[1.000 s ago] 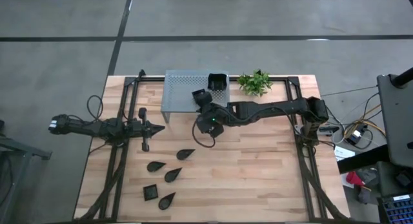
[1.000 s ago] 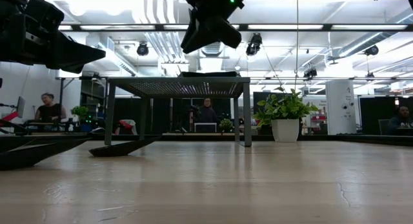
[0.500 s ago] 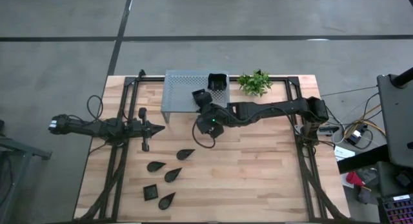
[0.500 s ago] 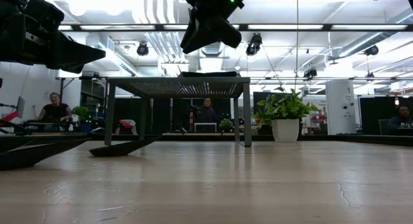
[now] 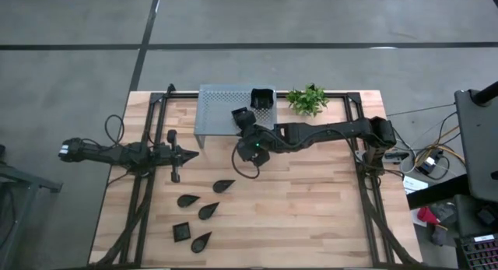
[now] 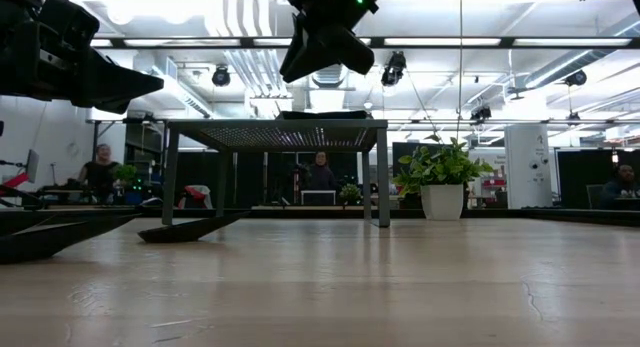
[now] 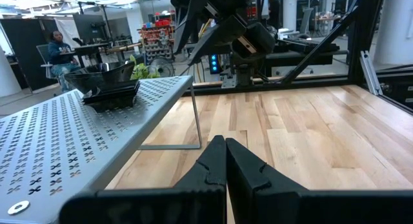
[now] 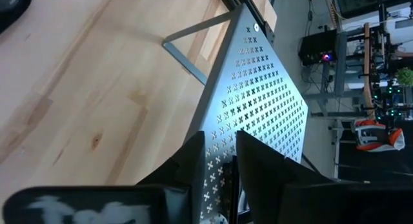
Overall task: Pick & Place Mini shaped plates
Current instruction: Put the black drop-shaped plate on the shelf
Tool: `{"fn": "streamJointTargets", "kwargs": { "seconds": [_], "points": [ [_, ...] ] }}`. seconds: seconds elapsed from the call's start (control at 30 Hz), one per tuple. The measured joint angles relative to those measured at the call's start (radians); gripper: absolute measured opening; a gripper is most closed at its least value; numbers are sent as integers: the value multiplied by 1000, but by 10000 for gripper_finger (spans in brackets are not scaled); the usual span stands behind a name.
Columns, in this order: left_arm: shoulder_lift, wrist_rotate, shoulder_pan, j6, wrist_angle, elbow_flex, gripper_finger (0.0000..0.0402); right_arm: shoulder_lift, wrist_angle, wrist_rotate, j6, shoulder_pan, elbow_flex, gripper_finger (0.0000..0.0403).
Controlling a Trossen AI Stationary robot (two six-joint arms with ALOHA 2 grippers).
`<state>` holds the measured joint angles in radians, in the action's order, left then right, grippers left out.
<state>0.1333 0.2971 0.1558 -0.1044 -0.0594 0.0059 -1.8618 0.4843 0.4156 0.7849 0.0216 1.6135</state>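
Several glossy black mini plates lie flat on the wooden table near its left front: leaf shapes (image 5: pixel 223 184), (image 5: pixel 187 200), (image 5: pixel 208 211), (image 5: pixel 201 241) and a small square (image 5: pixel 181 232). A stack of black dishes (image 5: pixel 262 100) (image 7: pixel 106 82) rests on the grey perforated shelf (image 5: pixel 226 106). My right gripper (image 5: pixel 241 117) (image 8: pixel 221 162) hovers above the shelf's near right part, open, with the shelf and part of the black dishes showing between its fingers. My left gripper (image 5: pixel 193 154) (image 7: pixel 226 156) waits shut above the table's left side, pointing toward the right.
A small green plant (image 5: pixel 306 99) (image 6: pixel 440 177) stands right of the shelf at the far edge. Black frame rails (image 5: pixel 144 184) run along both table sides. Bare wood (image 5: pixel 311 200) spreads across the table's middle and right. People sit in the room beyond the table.
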Motion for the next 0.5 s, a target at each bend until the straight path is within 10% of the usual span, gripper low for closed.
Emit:
{"fn": "streamJointTargets", "kwargs": {
  "seconds": [0.5],
  "points": [
    [0, 0, 0, 0, 0, 0, 0, 0, 0, 0, 0, 0, 0, 74]
  ]
}}
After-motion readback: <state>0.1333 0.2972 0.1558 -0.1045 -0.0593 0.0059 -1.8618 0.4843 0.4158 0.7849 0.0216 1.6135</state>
